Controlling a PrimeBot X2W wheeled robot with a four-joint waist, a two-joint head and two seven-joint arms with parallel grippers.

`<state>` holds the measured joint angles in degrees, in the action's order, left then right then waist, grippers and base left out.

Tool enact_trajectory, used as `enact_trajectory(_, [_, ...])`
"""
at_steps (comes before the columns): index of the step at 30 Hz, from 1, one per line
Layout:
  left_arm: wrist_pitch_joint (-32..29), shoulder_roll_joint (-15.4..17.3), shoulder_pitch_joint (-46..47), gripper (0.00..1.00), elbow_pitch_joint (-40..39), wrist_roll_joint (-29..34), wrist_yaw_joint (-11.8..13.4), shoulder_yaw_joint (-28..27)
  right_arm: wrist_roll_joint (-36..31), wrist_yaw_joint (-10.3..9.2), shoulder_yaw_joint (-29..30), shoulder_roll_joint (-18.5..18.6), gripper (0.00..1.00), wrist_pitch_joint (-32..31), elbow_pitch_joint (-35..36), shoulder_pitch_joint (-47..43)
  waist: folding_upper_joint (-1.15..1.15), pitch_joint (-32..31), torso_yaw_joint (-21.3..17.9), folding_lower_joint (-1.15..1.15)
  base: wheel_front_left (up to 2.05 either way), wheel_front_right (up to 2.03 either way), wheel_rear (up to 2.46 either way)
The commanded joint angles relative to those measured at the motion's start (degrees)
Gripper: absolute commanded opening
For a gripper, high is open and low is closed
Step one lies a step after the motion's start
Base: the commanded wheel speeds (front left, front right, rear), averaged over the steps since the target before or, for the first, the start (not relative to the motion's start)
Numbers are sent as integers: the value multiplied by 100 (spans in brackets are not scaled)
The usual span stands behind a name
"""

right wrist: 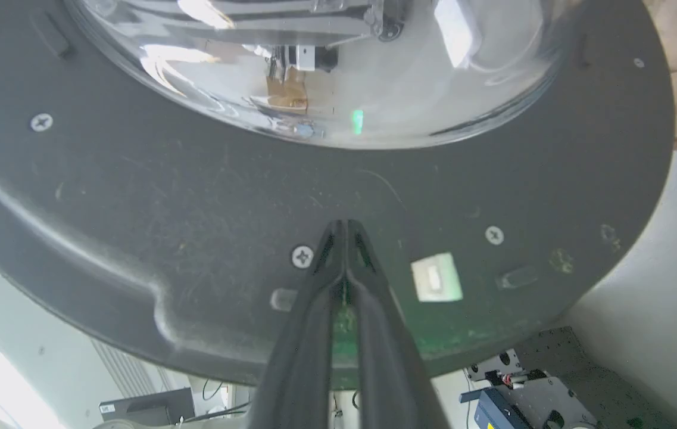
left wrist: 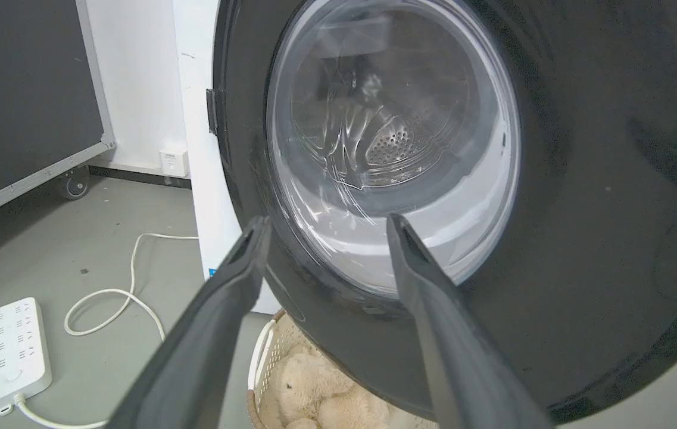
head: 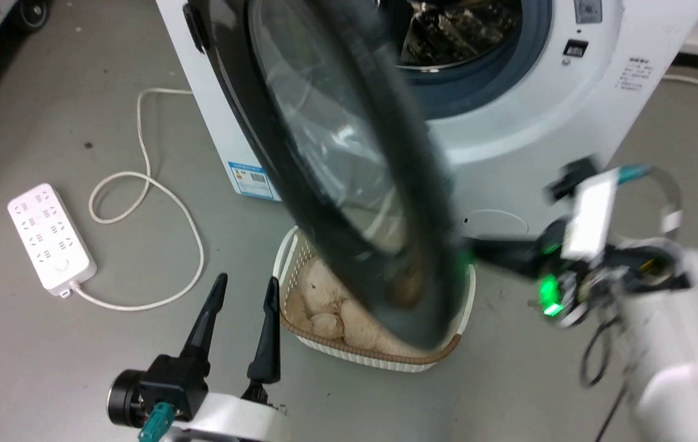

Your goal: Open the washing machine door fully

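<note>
The washing machine (head: 527,129) is a white front-loader with its steel drum (head: 459,31) exposed. Its door (head: 425,202), glossy black with a clear domed glass centre, is swung out, its free edge towards me. My left gripper (head: 247,280) stands open at the lower left, in front of the door's outer face (left wrist: 582,238) and apart from it. In its wrist view the left gripper (left wrist: 327,219) frames the glass with nothing between its fingers. My right gripper (head: 477,248) reaches in from the right. It is shut, and the tips of the right gripper (right wrist: 341,225) rest against the door's dark inner face (right wrist: 195,196) just below the glass bowl (right wrist: 326,71).
A cream perforated basket (head: 290,252) holding a beige plush toy (head: 324,301) sits on the floor under the open door. A white power strip (head: 48,236) and its looped cable (head: 158,196) lie on the grey floor to the left. A dark wheeled case (left wrist: 22,101) stands far left.
</note>
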<state>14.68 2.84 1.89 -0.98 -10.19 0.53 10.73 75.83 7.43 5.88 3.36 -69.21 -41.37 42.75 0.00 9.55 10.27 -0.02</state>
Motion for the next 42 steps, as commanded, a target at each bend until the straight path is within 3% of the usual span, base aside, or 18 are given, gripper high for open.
enact_trajectory(1, [32, 4, -103, 100, 24, 23, -46, -7, 354, 6, -496, -47, 0, 146, 184, -326, 0, -65, 26, 2, 0, 0, 0])
enact_trajectory(2, [32, 4, -103, 100, 24, 23, -46, -7, 354, 6, -496, -47, 0, 146, 184, -326, 0, -65, 26, 2, 0, 0, 0])
enact_trajectory(4, [32, 4, -149, 100, 45, 31, -58, -38, 874, 6, -1332, -47, 0, 503, 525, -686, 0, -94, 49, 2, 0, 0, 0])
enact_trajectory(5, [32, 4, -149, 100, 45, 31, -58, -38, 874, 6, -1332, -47, 0, 503, 525, -686, 0, -94, 49, 2, 0, 0, 0])
enact_trajectory(9, [32, 4, -145, 100, 66, -11, -79, -61, 1380, 6, -2217, -47, 0, 1071, 798, -954, 0, -112, 115, 2, 0, 0, 0])
enact_trajectory(16, [32, 4, -198, 100, 93, -27, -88, -69, 1573, 6, -2588, -47, 3, 1625, 881, -1035, 0, -175, 153, 2, 0, 0, 0])
enact_trajectory(17, [32, 4, -214, 100, 97, -33, -89, -75, 1567, 6, -2538, -47, 46, 1751, 871, -1035, 0, -191, 150, 2, 0, 0, 0])
enact_trajectory(18, [32, 4, -230, 100, 102, -46, -94, -88, 1575, 6, -2484, -38, 100, 1846, 862, -1041, 0, -215, 138, 2, 0, 0, 0])
enact_trajectory(22, [32, 4, -266, 100, 115, -130, -150, -162, 1408, 6, -2233, 219, 100, 2368, 1133, -1120, 0, -305, 35, 2, 0, 0, 0])
enact_trajectory(26, [32, 4, -277, 100, 154, -150, -227, -264, 865, 6, -1924, 628, 100, 3282, 1834, -1432, 0, -418, -109, 2, 0, 0, 0])
enact_trajectory(32, [32, 4, -294, 100, 194, -128, -360, -550, -1057, 6, -1805, 1342, 100, 5421, 3202, -2106, 0, -551, -395, 2, 0, 0, 0])
enact_trajectory(36, [32, 4, -344, 100, 237, -138, -450, -741, -2678, 6, -1870, 1800, 100, 6874, 3666, -2609, 0, -671, -574, 2, 0, 0, 0])
enact_trajectory(39, [32, 4, -426, 100, 236, -152, -506, -846, -3731, 6, -1557, 1775, 100, 7756, 3739, -3073, 0, -744, -699, 2, 0, 0, 0])
enact_trajectory(42, [32, 4, -466, 100, 238, -167, -558, -932, -4815, 6, -1115, 1512, 100, 8181, 3892, -3574, 0, -752, -800, 2, 0, 0, 0])
